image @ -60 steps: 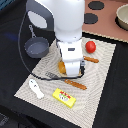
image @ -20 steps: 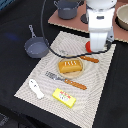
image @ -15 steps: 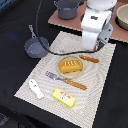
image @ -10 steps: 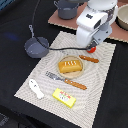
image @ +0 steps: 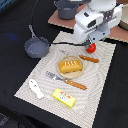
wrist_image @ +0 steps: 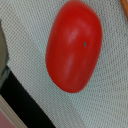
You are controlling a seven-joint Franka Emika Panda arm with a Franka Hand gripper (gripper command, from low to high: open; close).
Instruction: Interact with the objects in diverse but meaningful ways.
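A red tomato (image: 91, 48) lies on the woven placemat (image: 35, 75) near its far edge. It fills the wrist view (wrist_image: 74, 46), and part of a finger shows at the left edge. My gripper (image: 90, 42) hangs right above the tomato, and its white body hides the jaws. An orange-yellow bread loaf (image: 69, 65) sits on a round tan plate in the mat's middle. A flat yellow butter block (image: 64, 97) and a white fish piece (image: 36, 88) lie near the mat's front.
A wooden-handled fork lies in front of the loaf. Another wooden handle (image: 89, 59) lies beside the tomato. A small grey saucepan (image: 36, 48) stands at the exterior view's left. A grey pot (image: 65, 8) and a brown board (image: 60, 20) are behind.
My gripper has left the bread loaf and moved over to the tomato. It has risen a little and moved towards the exterior view's right. The objects have not moved.
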